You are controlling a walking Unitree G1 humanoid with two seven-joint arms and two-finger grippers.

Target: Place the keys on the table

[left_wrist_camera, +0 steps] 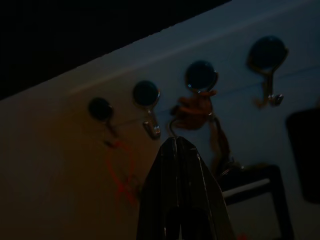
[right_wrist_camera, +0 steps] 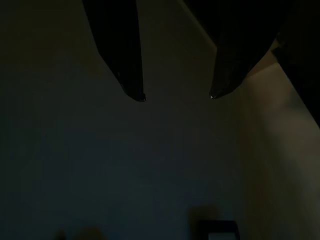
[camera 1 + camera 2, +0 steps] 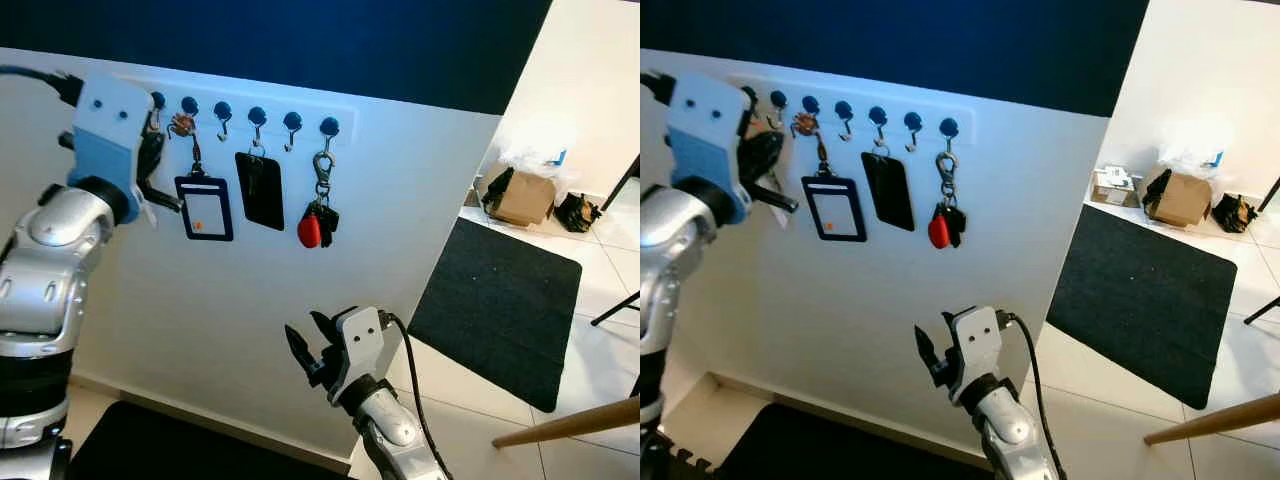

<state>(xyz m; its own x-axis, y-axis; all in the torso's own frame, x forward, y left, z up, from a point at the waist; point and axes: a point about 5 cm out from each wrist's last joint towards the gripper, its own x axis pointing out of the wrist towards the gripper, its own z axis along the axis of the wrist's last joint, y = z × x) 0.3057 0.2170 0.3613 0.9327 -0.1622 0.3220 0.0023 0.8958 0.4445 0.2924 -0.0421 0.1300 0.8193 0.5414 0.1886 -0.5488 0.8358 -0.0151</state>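
Our left gripper [image 1: 176, 145], fingers pressed together on nothing, hovers at the white hook rail's [image 3: 240, 95] left end; the red-fobbed key bunch [image 3: 318, 222] hangs at its right end; our right gripper [image 3: 312, 350], fingers spread, waits below; we risk snagging the black-framed badge [image 3: 204, 208].

Head stereo pair facing hook rack [image 3: 240, 105]

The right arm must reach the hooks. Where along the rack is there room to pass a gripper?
Bare white wall lies below the red-fobbed key bunch, above the right gripper. Crowded leftward: black card holder, blue-framed badge and left gripper.
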